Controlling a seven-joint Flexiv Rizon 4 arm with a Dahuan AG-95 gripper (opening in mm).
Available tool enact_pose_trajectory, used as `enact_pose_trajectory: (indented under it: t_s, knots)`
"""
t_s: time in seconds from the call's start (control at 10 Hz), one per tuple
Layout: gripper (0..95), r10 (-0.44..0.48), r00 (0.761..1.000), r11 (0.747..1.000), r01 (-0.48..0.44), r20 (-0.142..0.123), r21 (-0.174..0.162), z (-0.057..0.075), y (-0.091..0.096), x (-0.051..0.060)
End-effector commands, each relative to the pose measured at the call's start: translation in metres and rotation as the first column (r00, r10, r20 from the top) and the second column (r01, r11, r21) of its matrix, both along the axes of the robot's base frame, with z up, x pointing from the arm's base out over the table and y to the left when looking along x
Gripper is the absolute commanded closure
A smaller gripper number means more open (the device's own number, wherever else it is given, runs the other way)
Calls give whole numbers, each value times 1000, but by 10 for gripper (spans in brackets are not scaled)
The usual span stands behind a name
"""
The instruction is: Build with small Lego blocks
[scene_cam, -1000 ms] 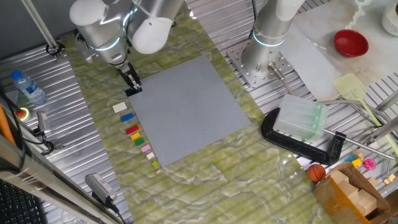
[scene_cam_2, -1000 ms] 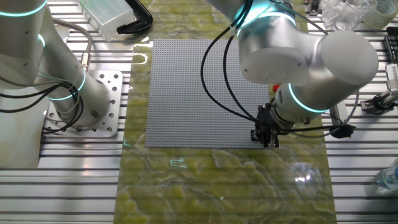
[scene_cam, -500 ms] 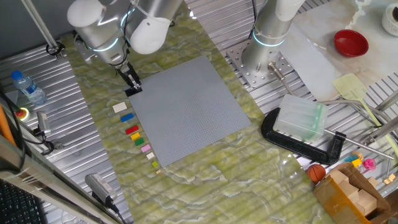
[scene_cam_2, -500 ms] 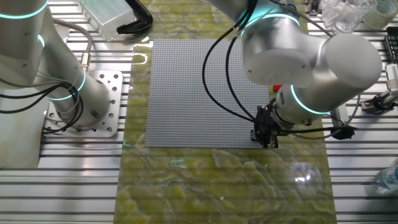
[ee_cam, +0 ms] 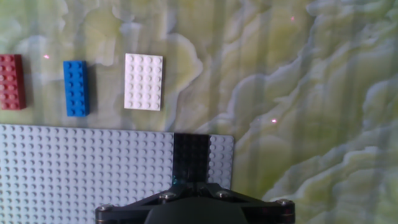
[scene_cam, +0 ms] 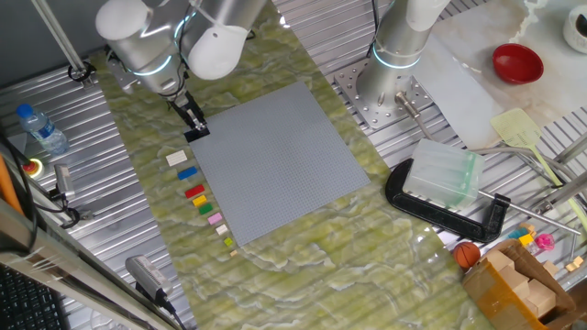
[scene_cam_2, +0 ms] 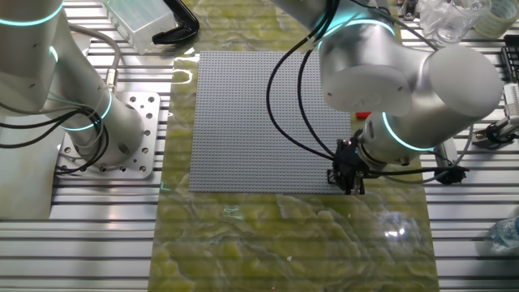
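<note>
My gripper point(scene_cam: 193, 123) point(scene_cam_2: 350, 180) point(ee_cam: 191, 184) stands at the corner of the grey baseplate point(scene_cam: 275, 156) point(scene_cam_2: 259, 113) point(ee_cam: 87, 171), shut on a black Lego block point(ee_cam: 191, 158) that rests on the plate's corner studs. Just off that edge, on the green mat, the other small Lego blocks lie in a row: white point(ee_cam: 143, 81) point(scene_cam: 176, 159), blue point(ee_cam: 76, 88) point(scene_cam: 187, 172), red point(ee_cam: 12, 81) point(scene_cam: 194, 192), then yellow, green and pink point(scene_cam: 215, 219). In the other fixed view the arm hides most of the row.
A second arm's base point(scene_cam: 390, 92) is bolted beyond the plate's far corner. A black clamp holding a clear box point(scene_cam: 445, 179) lies at the right. A water bottle point(scene_cam: 41, 128) stands at the left and a red bowl point(scene_cam: 518, 62) at the back right.
The arm's upper joints have shifted very slightly. The fingertips and the black block stay at the baseplate corner.
</note>
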State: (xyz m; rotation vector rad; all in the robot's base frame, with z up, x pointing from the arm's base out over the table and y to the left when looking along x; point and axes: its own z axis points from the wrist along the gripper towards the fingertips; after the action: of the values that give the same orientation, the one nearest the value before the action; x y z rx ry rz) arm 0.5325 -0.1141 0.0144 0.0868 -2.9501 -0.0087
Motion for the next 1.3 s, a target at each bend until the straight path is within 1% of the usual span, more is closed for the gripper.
enact_pose_trajectory:
  t_s: [0.1,0.4,0.5,0.7,0.9,1.0,1.1,1.3]
  knots:
    - [950,2,1000,1000,-2,6,2,-40,1,-5]
    - [950,3,1000,1000,-3,3,3,-41,3,-4]
    - [950,3,1000,1000,-3,-4,2,-40,3,-5]
    - [950,6,1000,1000,-6,-7,0,-39,4,-8]
    - [950,6,1000,1000,-6,-5,-8,-45,5,-11]
    - [950,2,1000,1000,-2,-6,-8,-48,5,-11]
    - [950,3,1000,1000,-3,-6,-17,-50,6,-11]
    - [950,7,1000,1000,-7,-7,-25,-59,6,-11]
